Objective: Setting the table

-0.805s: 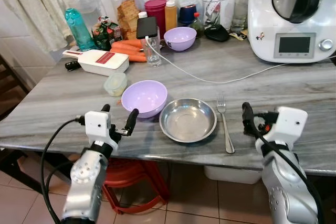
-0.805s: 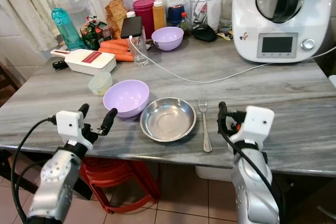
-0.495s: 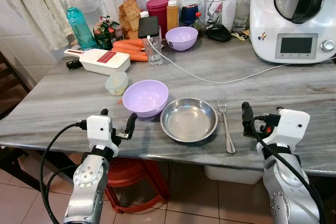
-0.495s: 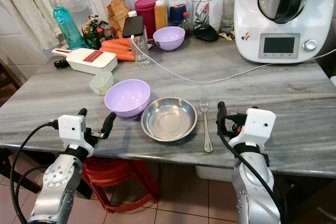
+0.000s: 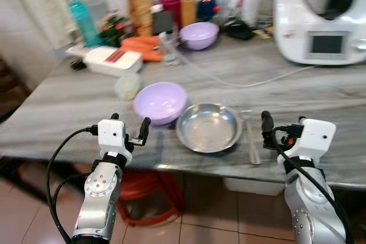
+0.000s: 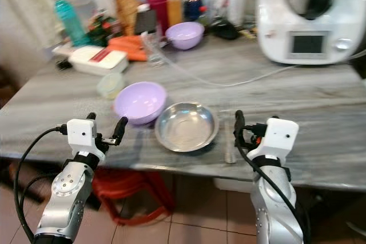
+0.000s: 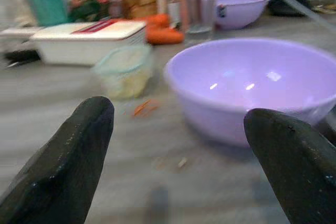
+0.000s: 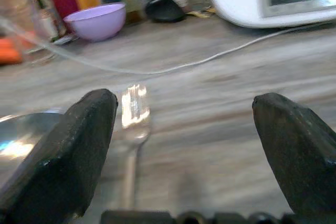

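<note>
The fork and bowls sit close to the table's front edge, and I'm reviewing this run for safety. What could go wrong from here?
1. The fork lies near the table edge beside the open right tool; a sideways nudge might knock it off.
2. The open left tool sits close to the purple bowl, which nearly touches the steel plate; a push could shove both.
3. The head views are blurred, so aiming may be off.
</note>
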Motion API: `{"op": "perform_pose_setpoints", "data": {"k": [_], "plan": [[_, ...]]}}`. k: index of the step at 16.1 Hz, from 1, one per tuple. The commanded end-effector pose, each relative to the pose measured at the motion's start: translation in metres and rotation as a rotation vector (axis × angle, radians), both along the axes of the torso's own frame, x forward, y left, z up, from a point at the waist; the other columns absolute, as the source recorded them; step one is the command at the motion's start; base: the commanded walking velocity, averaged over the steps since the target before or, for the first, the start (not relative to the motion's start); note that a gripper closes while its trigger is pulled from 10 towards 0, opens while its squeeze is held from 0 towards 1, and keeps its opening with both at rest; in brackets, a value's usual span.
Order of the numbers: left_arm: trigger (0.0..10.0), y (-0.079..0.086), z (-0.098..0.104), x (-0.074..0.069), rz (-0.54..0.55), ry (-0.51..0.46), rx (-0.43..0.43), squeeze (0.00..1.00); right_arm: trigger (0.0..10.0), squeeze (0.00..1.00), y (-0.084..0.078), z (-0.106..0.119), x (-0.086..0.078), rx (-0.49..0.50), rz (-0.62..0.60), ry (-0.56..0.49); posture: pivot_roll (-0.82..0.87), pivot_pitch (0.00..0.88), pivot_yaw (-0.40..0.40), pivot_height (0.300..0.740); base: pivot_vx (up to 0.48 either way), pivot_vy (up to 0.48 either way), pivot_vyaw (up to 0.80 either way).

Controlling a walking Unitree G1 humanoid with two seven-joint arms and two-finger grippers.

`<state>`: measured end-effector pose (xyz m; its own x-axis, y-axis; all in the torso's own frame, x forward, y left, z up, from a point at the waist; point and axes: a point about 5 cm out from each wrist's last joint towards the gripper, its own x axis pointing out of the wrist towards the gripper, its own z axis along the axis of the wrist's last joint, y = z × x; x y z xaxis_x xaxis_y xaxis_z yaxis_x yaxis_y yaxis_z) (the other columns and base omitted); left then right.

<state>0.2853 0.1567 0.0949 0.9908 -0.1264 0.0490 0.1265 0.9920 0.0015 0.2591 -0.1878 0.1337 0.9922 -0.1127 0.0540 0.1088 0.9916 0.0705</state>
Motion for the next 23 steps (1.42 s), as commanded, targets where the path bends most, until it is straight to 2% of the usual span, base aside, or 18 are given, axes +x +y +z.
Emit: {"op": "perform_pose_setpoints", "data": {"k": [1, 6, 11, 23], "plan": [[10.0, 0.0063, -0.0004, -0.0019, 0.02, 0.008, 0.015, 0.0, 10.0, 0.0, 0.0035, 0.0, -0.0021, 0.003, 0.008, -0.001, -0.13, 0.0, 0.124, 0.74, -0.262, 0.0, 0.0], [10.0, 0.0065, -0.0022, -0.0004, 0.016, 0.016, 0.016, 0.0, 10.0, 0.0, -0.0011, -0.0036, -0.0008, -0.045, -0.03, -0.002, -0.13, 0.0, 0.127, 0.74, -0.27, 0.0, 0.0], [10.0, 0.0062, -0.004, -0.0011, 0.009, 0.021, 0.017, 0.0, 10.0, 0.0, 0.0013, -0.007, -0.0014, -0.002, -0.017, 0.017, -0.13, 0.0, 0.128, 0.74, -0.271, 0.0, 0.0], [10.0, 0.0044, -0.0089, -0.0013, -0.019, 0.032, 0.023, 0.0, 10.0, 0.0, -0.0001, -0.0083, -0.0004, 0.02, -0.015, 0.02, -0.13, 0.0, 0.131, 0.74, -0.275, 0.0, 0.0]]}}
